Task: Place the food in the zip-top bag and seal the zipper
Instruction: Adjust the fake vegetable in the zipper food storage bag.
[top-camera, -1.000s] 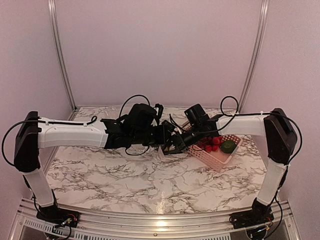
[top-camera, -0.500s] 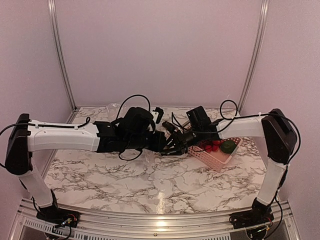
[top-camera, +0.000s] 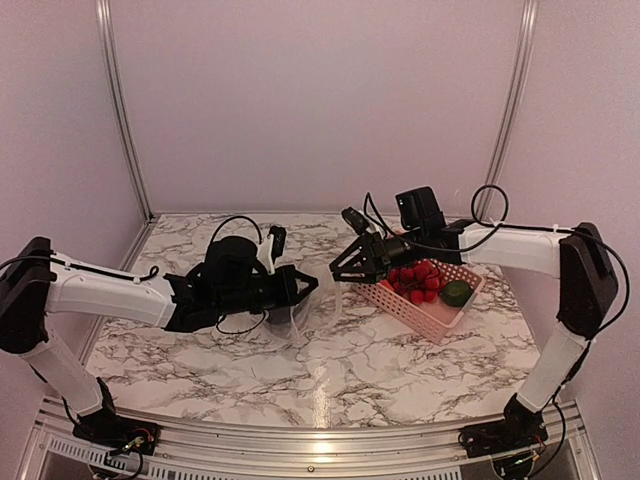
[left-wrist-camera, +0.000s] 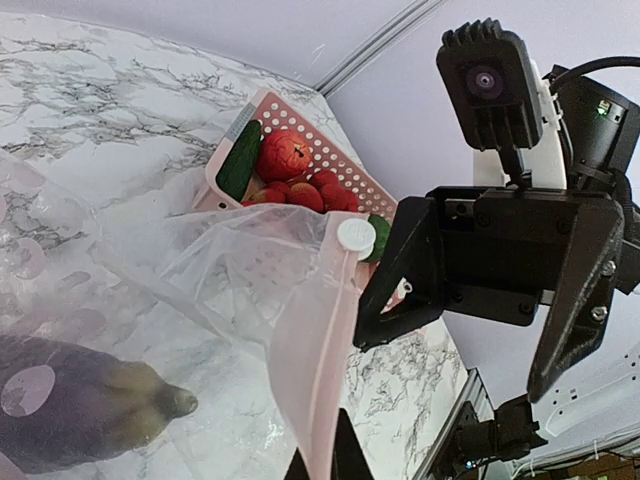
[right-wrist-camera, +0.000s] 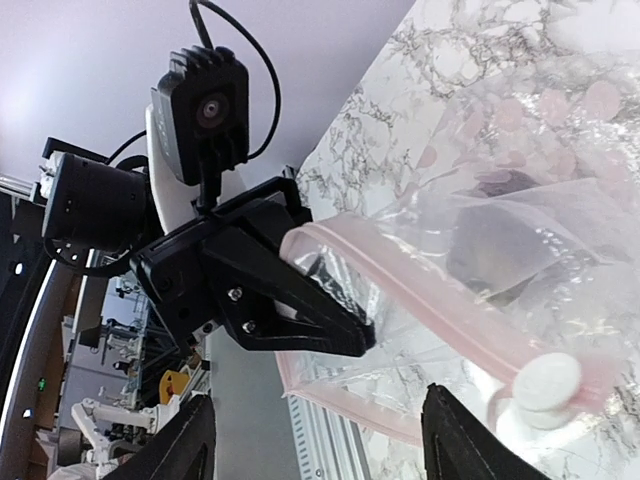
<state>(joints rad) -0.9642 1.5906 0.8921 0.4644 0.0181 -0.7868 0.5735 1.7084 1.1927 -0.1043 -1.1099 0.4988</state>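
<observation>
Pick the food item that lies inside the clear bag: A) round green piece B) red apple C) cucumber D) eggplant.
D: the left wrist view shows the dark eggplant through the plastic of the bag, while the cucumber and red fruits sit in the pink basket.

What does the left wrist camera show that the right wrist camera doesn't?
Only the left wrist view: the pink basket holding the cucumber and red fruits, and the right claw with its jaws apart. Only the right wrist view: the left claw clamped on the mouth edge of the zip-top bag. Both: the bag, its pinkish zipper with the white slider, and the dark eggplant inside the bag.
</observation>
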